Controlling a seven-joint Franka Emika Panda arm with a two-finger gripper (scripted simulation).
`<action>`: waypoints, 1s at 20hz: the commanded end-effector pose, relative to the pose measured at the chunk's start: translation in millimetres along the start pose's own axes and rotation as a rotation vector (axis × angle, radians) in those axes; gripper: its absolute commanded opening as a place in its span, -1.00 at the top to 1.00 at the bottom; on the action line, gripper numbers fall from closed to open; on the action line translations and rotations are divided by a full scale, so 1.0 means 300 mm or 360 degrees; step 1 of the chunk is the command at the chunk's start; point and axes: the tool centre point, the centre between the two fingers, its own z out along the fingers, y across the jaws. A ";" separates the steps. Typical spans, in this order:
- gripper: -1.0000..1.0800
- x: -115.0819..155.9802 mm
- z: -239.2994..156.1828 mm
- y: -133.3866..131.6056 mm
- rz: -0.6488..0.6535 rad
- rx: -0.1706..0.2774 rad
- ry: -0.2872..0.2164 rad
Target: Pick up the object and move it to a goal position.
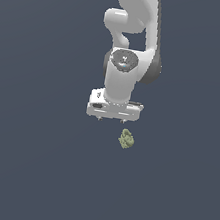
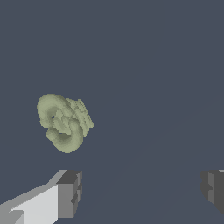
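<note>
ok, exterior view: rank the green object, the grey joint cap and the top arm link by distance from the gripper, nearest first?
1. Green object: just below the gripper, toward the exterior view's right, not touched by the open fingers.
2. Grey joint cap: above the gripper, on the wrist.
3. Top arm link: highest, at the picture's top edge.

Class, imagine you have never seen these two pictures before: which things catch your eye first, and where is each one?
The white arm stands out first, reaching down the middle of the exterior view against a plain dark grey floor. Just below its claw, towards the exterior view's right, lies the small olive-green object, untouched. In the wrist view the lumpy object looms large, with the claw's two dark fingertips spread wide apart, nothing between them.
</note>
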 end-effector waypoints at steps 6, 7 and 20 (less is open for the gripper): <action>-0.92 0.014 0.002 0.022 -0.0001 -0.0004 0.0008; -0.92 0.017 0.002 0.030 0.0001 -0.0005 0.0010; -0.92 0.040 0.024 -0.006 -0.0105 -0.0011 0.0021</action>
